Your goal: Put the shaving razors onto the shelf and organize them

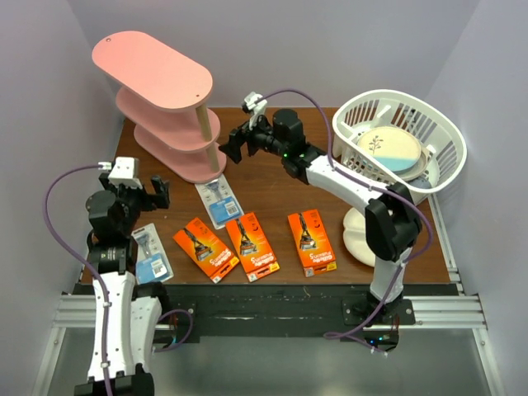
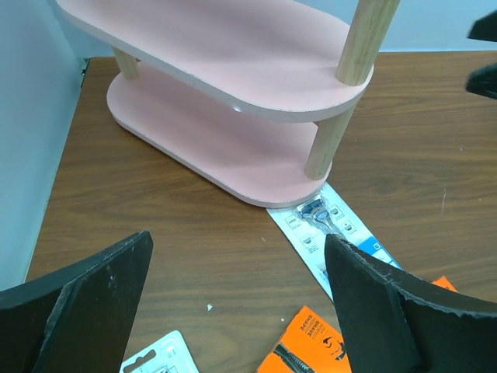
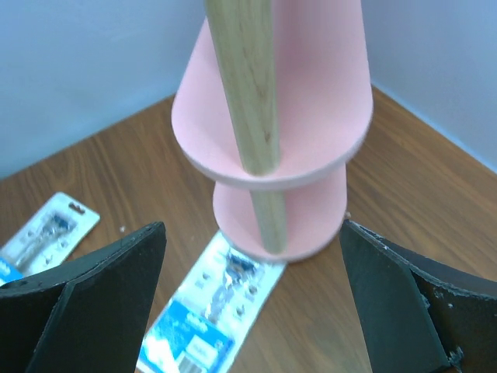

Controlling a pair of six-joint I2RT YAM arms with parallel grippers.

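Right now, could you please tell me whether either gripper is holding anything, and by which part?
Nothing is held. The left gripper and right gripper both stand open and empty; the razor packs lie on the table.

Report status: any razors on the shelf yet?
Done: nothing; no pack shows on the shelf.
In hand: nothing. The left gripper and right gripper are both open and empty, the right one near the shelf's near end.
Left: all five. Three orange packs and two blister packs lie on the table, one blister pack against the shelf's base.
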